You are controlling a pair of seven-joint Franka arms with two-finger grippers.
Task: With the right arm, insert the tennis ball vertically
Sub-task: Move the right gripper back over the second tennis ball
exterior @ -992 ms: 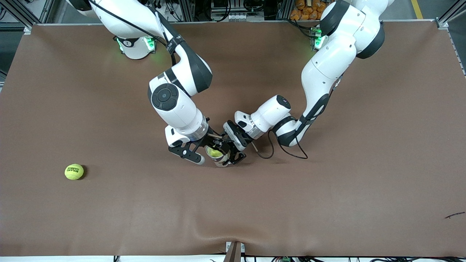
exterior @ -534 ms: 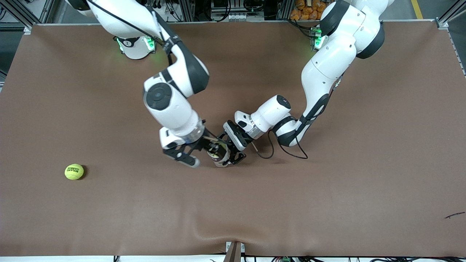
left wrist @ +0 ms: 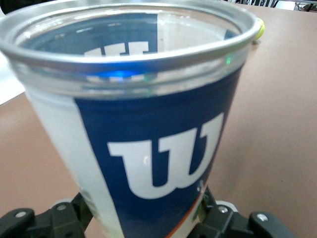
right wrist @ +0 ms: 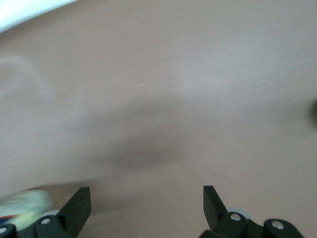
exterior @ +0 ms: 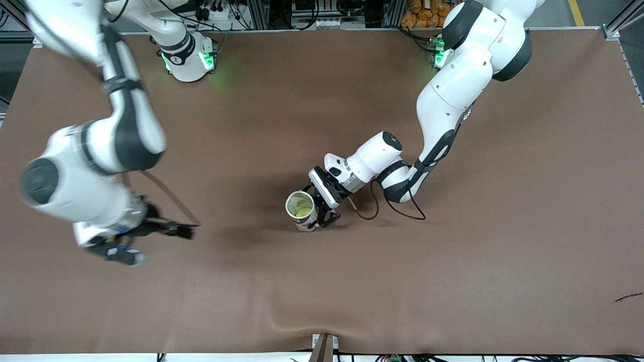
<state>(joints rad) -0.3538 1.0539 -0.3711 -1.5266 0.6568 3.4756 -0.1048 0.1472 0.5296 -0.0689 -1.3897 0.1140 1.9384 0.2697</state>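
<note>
Front view as clock face, 12 = robots' bases.

L gripper (exterior: pixel 322 207) sits at table (exterior: pixel 453 276) centre, coming in from approx 2 o'clock. Its fingers are clamped on the lower body of the can (exterior: pixel 301 208), one each side. Can is clear plastic w/ blue-and-white label, held at a tilt, mouth open at the top. Tennis ball (exterior: pixel 302 211) is inside the can, seen yellow-green through the mouth.

R gripper (exterior: pixel 163 246) hangs over the table toward the R arm's end, approx 9 o'clock from the can and well apart from it. Fingers spread wide, nothing btwn them; only bare table shows in the gap in R wrist view.

Yellow-green blob (right wrist: pixel 24 204) lies just beside one R finger in R wrist view; it's the can in L gripper. Front view shows it too.
</note>
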